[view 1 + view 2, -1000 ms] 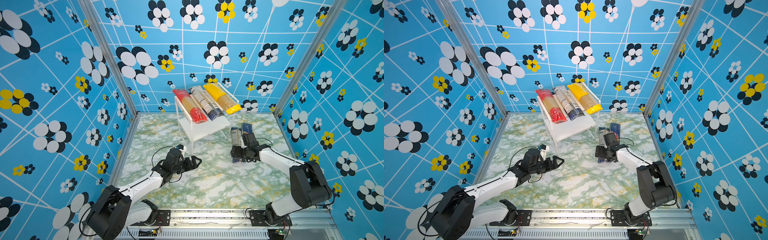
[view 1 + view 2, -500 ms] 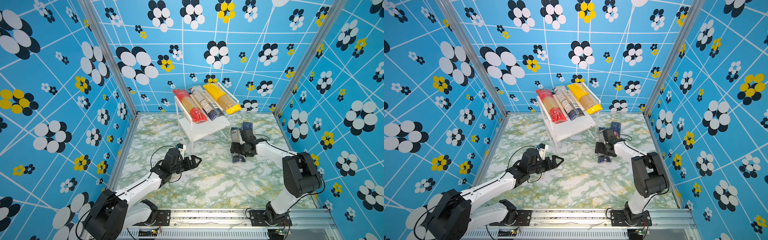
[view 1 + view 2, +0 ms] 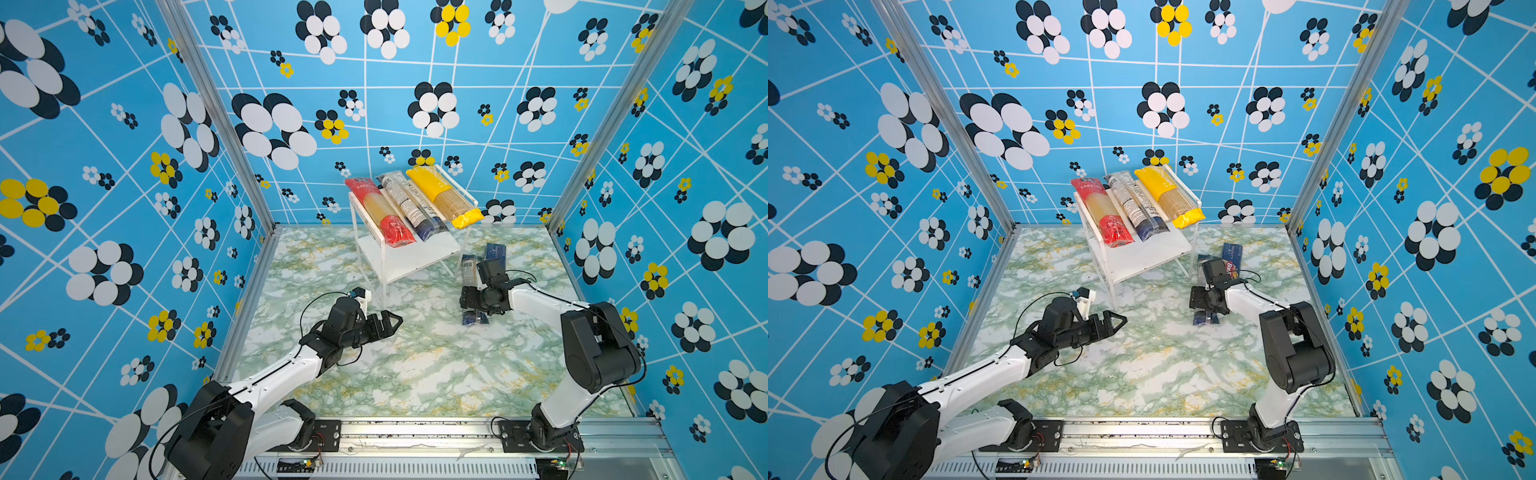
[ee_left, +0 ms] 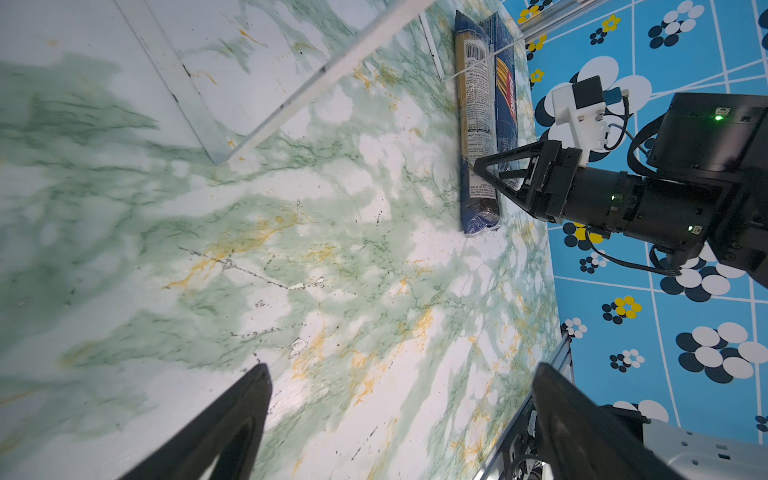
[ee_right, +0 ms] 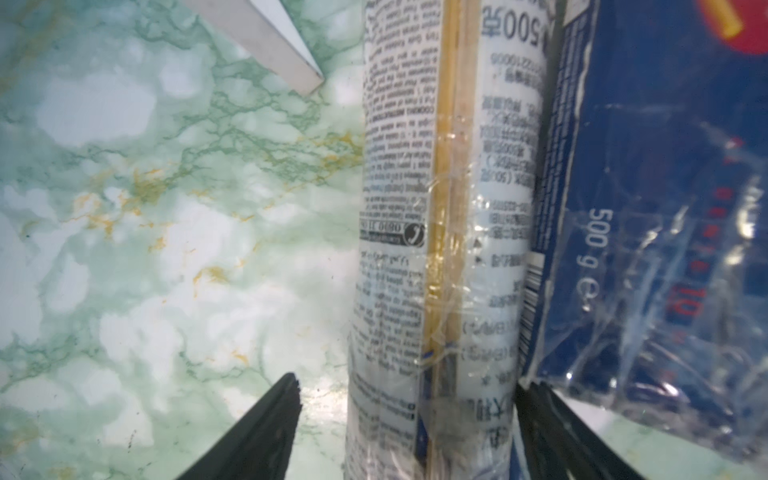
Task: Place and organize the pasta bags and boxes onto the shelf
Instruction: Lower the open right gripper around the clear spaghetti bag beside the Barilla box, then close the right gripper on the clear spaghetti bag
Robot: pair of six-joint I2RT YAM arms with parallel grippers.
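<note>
Left gripper, nearest the rail, hung with jaws spread wide and empty over the marbled surface. Farther in, the right gripper stood open astride a see-through spaghetti pack lying flat on the surface, one finger clear of it and the other wedged between it and the adjoining navy Barilla box. Beyond, the shelf carried the red-ended pack, a second see-through pack and the yellow pack side by side on its upper board.
</note>
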